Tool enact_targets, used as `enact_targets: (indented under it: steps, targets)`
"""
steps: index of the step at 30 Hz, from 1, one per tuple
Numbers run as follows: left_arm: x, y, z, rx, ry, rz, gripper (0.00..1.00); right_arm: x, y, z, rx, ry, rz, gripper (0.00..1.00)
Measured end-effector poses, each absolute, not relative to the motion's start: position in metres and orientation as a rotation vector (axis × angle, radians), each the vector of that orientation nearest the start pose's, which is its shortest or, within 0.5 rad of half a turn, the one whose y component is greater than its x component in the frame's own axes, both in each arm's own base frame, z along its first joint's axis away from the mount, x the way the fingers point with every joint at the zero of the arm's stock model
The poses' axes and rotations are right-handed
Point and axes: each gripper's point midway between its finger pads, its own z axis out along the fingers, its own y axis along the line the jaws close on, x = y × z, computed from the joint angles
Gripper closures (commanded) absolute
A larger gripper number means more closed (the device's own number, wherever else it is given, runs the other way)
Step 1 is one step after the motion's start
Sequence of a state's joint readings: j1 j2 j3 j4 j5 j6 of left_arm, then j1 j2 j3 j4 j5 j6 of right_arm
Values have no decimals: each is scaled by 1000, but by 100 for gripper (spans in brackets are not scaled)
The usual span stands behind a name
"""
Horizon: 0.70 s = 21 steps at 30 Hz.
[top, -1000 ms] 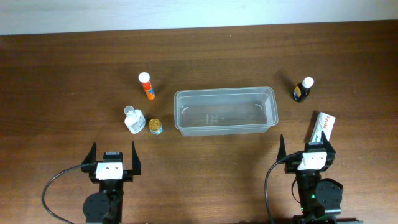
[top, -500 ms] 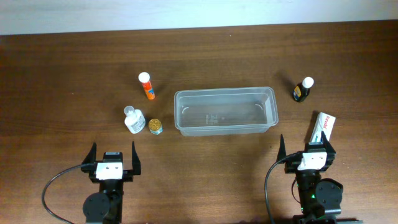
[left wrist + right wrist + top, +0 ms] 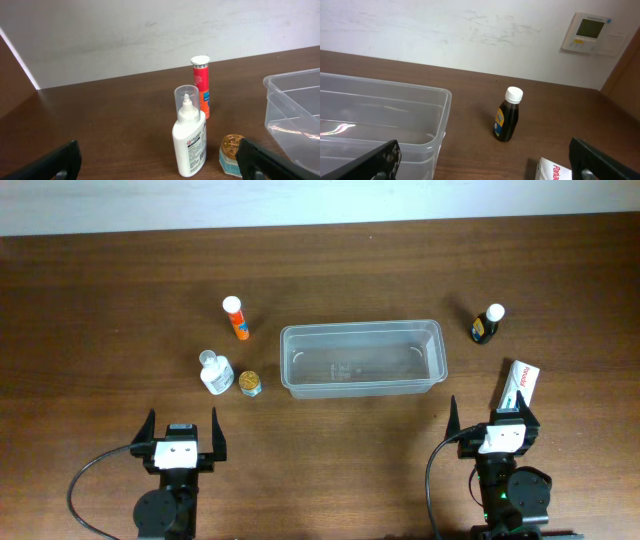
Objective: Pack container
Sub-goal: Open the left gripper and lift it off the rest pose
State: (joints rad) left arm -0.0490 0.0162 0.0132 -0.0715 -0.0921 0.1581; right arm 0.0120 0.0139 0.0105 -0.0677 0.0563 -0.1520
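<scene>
The clear plastic container (image 3: 362, 358) sits empty at the table's middle; it also shows in the left wrist view (image 3: 295, 120) and the right wrist view (image 3: 380, 120). An orange tube with a white cap (image 3: 236, 318) (image 3: 201, 85), a white squeeze bottle (image 3: 215, 373) (image 3: 189, 135) and a small gold-lidded jar (image 3: 250, 383) (image 3: 231, 152) stand to its left. A dark bottle with a white cap (image 3: 487, 323) (image 3: 507, 115) and a white box (image 3: 519, 384) (image 3: 555, 170) lie to its right. My left gripper (image 3: 180, 428) (image 3: 160, 162) and right gripper (image 3: 493, 418) (image 3: 485, 160) are open, empty, near the front edge.
A white wall runs behind the table's far edge. A wall thermostat (image 3: 590, 32) shows in the right wrist view. Bare brown wood lies between the grippers and the objects.
</scene>
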Motion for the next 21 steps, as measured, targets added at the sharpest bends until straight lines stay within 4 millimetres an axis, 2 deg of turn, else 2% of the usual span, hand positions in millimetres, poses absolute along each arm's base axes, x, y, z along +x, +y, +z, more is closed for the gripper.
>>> enact_targets:
  steps: [21]
  targets:
    - [246,4,162,98,1632,159,1,246,-7,159,-92,1641,-153,2]
